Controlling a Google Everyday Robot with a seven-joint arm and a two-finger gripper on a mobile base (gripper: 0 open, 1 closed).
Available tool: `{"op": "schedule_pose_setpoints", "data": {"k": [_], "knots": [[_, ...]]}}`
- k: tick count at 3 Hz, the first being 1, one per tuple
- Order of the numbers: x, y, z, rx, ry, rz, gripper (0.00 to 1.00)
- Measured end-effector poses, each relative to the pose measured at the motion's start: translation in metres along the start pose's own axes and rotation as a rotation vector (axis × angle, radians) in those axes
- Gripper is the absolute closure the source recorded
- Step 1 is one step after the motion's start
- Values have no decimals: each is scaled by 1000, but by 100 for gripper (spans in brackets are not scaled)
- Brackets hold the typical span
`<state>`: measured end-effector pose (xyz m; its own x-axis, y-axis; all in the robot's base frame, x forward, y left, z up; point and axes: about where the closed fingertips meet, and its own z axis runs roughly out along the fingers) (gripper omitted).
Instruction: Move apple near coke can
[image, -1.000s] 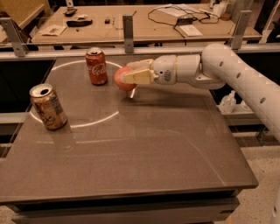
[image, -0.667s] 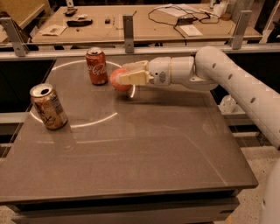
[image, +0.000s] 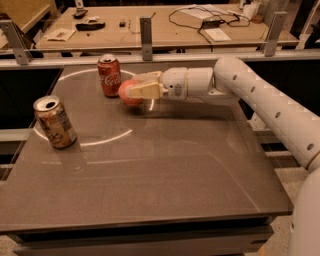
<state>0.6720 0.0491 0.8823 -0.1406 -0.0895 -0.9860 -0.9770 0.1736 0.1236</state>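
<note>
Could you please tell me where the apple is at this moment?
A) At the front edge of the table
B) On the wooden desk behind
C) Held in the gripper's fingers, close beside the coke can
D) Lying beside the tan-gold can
C: the apple sits between the fingers of the gripper, right next to the coke can and well away from the tan-gold can.

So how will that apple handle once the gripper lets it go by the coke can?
The apple is round and smooth, so it would probably roll if released carelessly. It looks firm, so the gripper, closed on it just beside the coke can, likely won't deform it.
</note>
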Motion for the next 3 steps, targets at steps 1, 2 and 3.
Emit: {"op": "schedule_pose_setpoints", "data": {"k": [1,2,3], "knots": [[2,-3,7,5,20,-14,100],[5,-2,13,7,34,-26,100],[8,-2,15,5,33,-26,84]]}}
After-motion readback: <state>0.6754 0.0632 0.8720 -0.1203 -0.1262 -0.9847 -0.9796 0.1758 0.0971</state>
